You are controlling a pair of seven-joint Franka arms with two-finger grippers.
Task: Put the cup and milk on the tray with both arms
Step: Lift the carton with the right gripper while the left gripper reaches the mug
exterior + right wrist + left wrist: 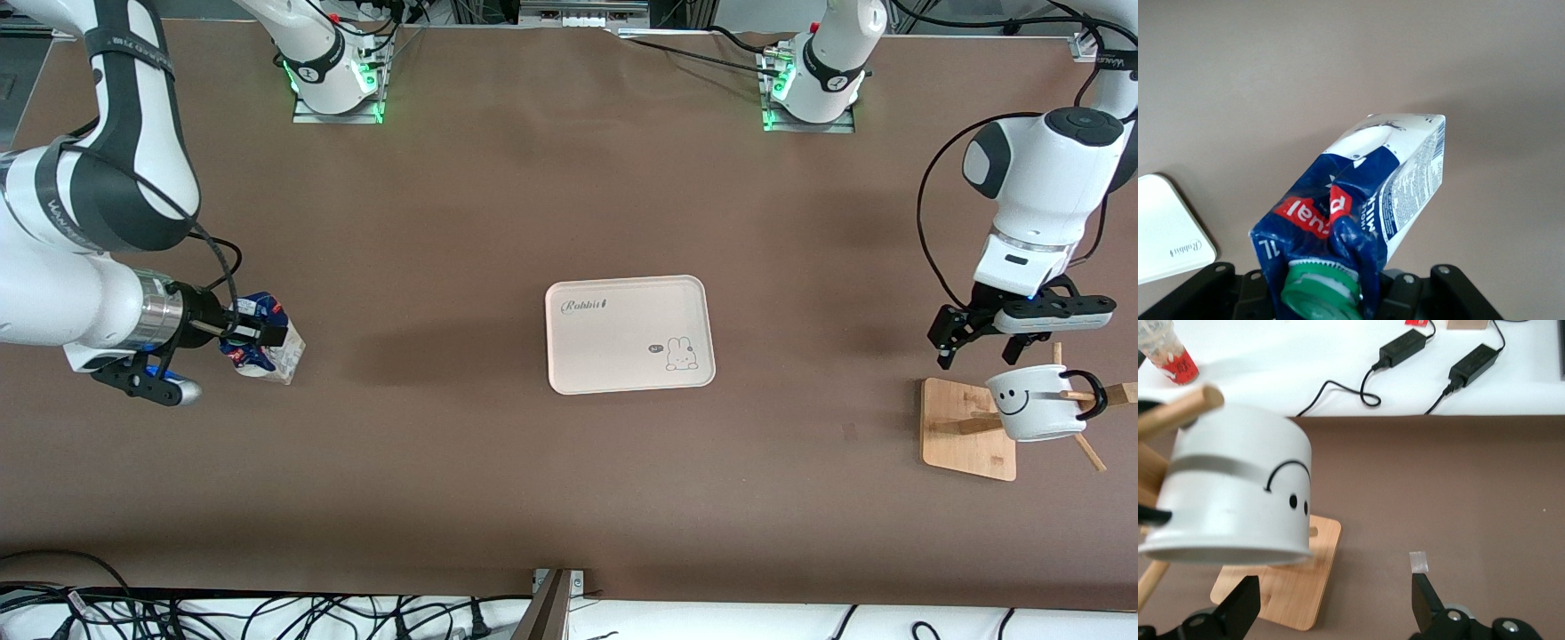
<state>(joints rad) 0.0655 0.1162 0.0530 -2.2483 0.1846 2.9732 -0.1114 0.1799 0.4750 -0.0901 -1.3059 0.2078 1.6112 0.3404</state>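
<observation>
The milk [267, 342], a blue-topped carton with a green cap [1321, 293], is tilted at the right arm's end of the table. My right gripper [244, 336] is shut on its crumpled top [1331, 220]. The cup [1036, 402], a white mug with a smiley face, hangs on a wooden rack peg at the left arm's end; it also shows in the left wrist view [1231, 493]. My left gripper [978, 348] is open and empty, over the table beside the rack and close to the cup; its fingers [1238, 610] hold nothing. The cream tray [629, 333] lies empty mid-table.
The wooden rack base [969, 431] with slanted pegs stands under the cup. A corner of the tray shows in the right wrist view [1165, 233]. A small piece of tape [1419, 561] lies on the table. Cables and power adapters [1471, 363] lie past the table edge.
</observation>
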